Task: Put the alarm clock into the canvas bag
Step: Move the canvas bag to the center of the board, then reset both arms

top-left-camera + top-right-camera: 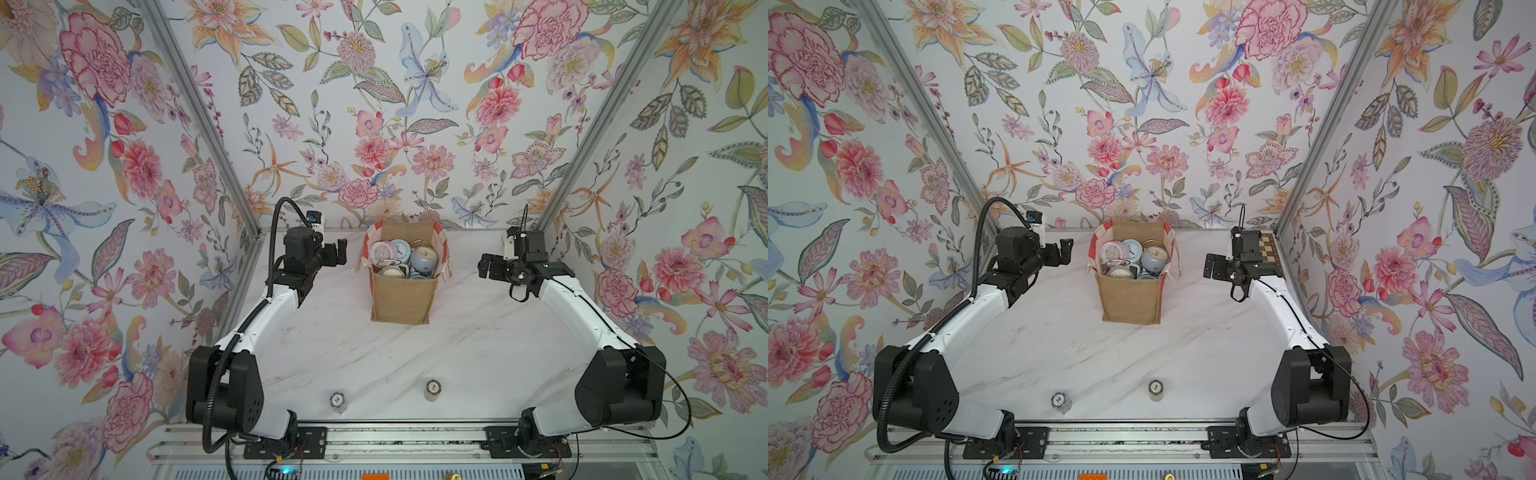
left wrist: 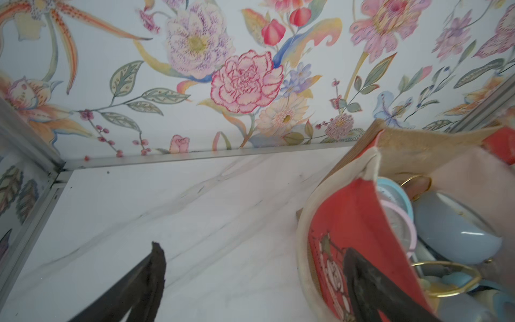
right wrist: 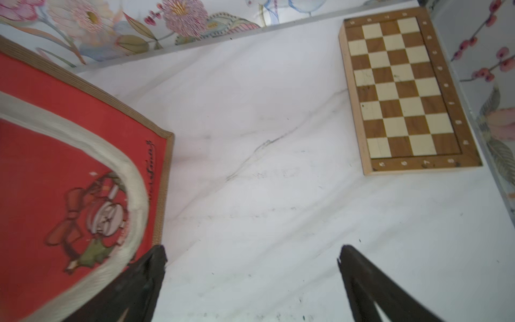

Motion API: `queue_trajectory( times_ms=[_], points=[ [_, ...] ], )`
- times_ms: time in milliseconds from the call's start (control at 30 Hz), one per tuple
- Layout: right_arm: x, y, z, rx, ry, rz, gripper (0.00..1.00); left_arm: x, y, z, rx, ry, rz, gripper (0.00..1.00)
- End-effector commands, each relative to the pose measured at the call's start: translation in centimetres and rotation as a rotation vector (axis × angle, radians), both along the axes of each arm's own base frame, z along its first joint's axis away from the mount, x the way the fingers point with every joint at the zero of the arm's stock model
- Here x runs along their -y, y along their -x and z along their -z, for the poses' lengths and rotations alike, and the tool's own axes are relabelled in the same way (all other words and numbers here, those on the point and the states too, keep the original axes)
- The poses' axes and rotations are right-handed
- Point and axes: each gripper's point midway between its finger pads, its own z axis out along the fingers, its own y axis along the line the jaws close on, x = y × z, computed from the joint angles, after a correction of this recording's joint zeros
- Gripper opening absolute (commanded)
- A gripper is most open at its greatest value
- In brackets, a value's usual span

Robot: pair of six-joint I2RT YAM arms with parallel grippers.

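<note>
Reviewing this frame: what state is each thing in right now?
Canvas bag: upright, mouth open, holding clocks.
Alarm clocks: piled inside the bag.
Left end effector: open, empty.
Right end effector: open, empty.
Chessboard box: closed, lying flat.

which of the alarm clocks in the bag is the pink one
The pink-rimmed alarm clock, against the canvas bag's wall on the left arm's side. Its neighbours are a teal-rimmed clock and a grey-blue clock.

Your right gripper point(image 3: 251, 248) hangs, jaws apart, above the table point(image 3: 250, 167).
Canvas bag point(image 3: 41, 139) fills the frame's left; chessboard box point(image 3: 401, 89) lies upper right.
</note>
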Motion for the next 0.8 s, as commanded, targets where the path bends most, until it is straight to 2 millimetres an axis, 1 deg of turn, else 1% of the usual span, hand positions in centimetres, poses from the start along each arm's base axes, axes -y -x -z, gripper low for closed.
queue_trajectory(
  times_ms=[0, 33, 67, 133, 167, 367, 467, 533, 667, 733, 767],
  points=[
    [2.1, -1.1, -0.5, 0.157, 0.096, 0.054, 0.99, -2.9, 0.9, 0.8, 0.049, -0.077, -0.106, 0.99],
    [2.7, -0.7, 0.7, 0.163, 0.121, 0.065, 0.99, -3.6, 1.3, 1.3, 0.059, -0.096, -0.132, 0.99],
    [3.1, -0.7, 1.4, 0.19, 0.139, 0.081, 0.99, -4.2, 1.8, 1.9, 0.07, -0.117, -0.16, 0.99],
    [4.0, -0.1, 3.2, 0.21, 0.164, 0.113, 0.99, -5.6, 2.8, 2.8, 0.092, -0.156, -0.216, 0.99],
    [4.2, 0.1, 3.8, 0.231, 0.172, 0.11, 0.99, -6.1, 3.3, 3.4, 0.101, -0.183, -0.235, 0.99],
    [4.7, 1.1, 6.3, 0.39, 0.255, 0.088, 0.99, -9.3, 6.9, 5.9, 0.2, -0.334, -0.347, 0.99],
    [5.4, 1.6, 6.6, 0.469, 0.284, 0.112, 0.99, -10.5, 8.1, 7.3, 0.241, -0.358, -0.382, 0.99],
    [5.2, 2.1, 6.4, 0.503, 0.287, 0.098, 0.99, -11.0, 8.6, 8.0, 0.278, -0.352, -0.387, 0.99],
    [5.2, 3.1, 6.8, 0.581, 0.27, 0.096, 0.99, -10.5, 9.3, 8.8, 0.384, -0.293, -0.329, 0.99],
    [4.8, 3.6, 7.0, 0.589, 0.254, 0.074, 0.99, -10.4, 9.5, 9.2, 0.403, -0.286, -0.321, 0.99],
    [4.5, 3.6, 7.3, 0.602, 0.254, 0.053, 0.99, -10.3, 9.9, 9.8, 0.406, -0.288, -0.305, 0.99]
  ],
)
